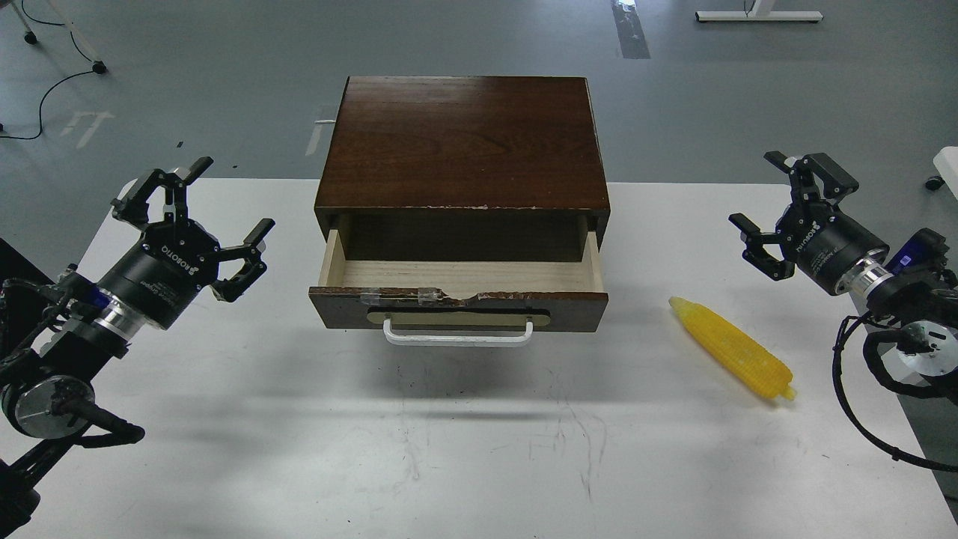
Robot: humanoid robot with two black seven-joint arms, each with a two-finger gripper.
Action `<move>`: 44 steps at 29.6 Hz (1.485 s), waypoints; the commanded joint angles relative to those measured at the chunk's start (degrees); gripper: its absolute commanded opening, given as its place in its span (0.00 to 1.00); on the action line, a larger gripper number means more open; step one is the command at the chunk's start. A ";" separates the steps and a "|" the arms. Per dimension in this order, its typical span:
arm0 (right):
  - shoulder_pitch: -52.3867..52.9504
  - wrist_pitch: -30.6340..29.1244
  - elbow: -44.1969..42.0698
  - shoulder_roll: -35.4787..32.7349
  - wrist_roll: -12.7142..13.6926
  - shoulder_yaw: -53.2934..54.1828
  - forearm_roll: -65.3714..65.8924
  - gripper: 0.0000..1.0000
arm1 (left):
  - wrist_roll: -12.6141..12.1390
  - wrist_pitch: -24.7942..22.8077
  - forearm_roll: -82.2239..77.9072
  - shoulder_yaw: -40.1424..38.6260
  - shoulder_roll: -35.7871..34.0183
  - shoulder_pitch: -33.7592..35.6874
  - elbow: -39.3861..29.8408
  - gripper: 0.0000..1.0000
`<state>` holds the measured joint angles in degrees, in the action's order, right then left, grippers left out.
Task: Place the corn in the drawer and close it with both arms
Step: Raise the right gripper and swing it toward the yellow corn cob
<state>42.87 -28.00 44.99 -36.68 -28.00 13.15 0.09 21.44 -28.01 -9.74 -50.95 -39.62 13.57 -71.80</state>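
The yellow corn (733, 349) lies flat on the white table to the right of the cabinet, tapered tip pointing up-left. The drawer (458, 288) is pulled open, showing its pale empty inside, with a white bar handle (458, 335) in front. My left gripper (200, 217) hovers open over the table's left side, well left of the drawer. Over the right side, my right gripper (782, 206) is open too, above and right of the corn, not touching it. Both hold nothing.
The dark wooden cabinet (464, 142) stands at the table's back centre. The white table (479, 449) stretches in front of it, its right edge close to my right arm. Grey floor and cables lie beyond.
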 commanded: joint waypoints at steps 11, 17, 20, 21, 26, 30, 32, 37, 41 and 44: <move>0.81 0.00 0.19 -0.24 0.00 -0.32 0.00 1.00 | 0.00 0.01 0.07 -0.20 -0.46 0.93 1.75 1.00; 0.81 0.00 -0.51 -0.59 0.00 -0.75 0.00 1.00 | 0.09 0.01 0.07 -0.55 -0.20 3.92 7.37 1.00; 0.73 0.00 -0.60 -0.41 0.00 -0.58 0.00 1.00 | 0.09 0.01 0.07 0.14 0.59 4.53 8.17 1.00; 0.64 0.00 -0.51 -0.50 0.00 -0.58 0.00 1.00 | 0.09 0.01 -0.10 0.32 1.12 4.62 8.08 1.00; 0.81 0.00 0.01 -2.25 0.00 0.12 0.00 1.00 | 0.88 0.01 -0.45 -0.03 2.00 4.01 7.12 1.00; 1.86 0.00 3.43 -7.34 0.00 -0.49 2.71 1.00 | 2.99 0.01 -0.54 -0.03 2.00 3.66 6.24 1.00; 3.62 0.00 5.81 -10.42 0.00 -0.40 9.46 1.00 | 2.99 0.01 -0.54 -0.11 2.00 3.57 5.27 1.00; 7.75 0.00 9.06 -14.90 0.00 -0.40 28.09 1.00 | 2.99 0.01 -0.63 -0.29 2.00 3.57 4.22 1.00; 10.04 0.00 13.62 -18.78 0.00 -0.49 41.96 1.00 | 2.99 0.01 -2.38 -0.38 2.17 3.57 4.04 1.00; 10.04 0.00 16.09 -19.04 0.00 -0.75 57.06 1.00 | 2.99 0.01 -3.70 -0.38 2.35 3.39 4.04 1.00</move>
<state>52.64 -28.01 58.34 -55.09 -28.01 12.71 41.71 24.44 -28.00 -12.02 -51.31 -37.44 17.07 -67.76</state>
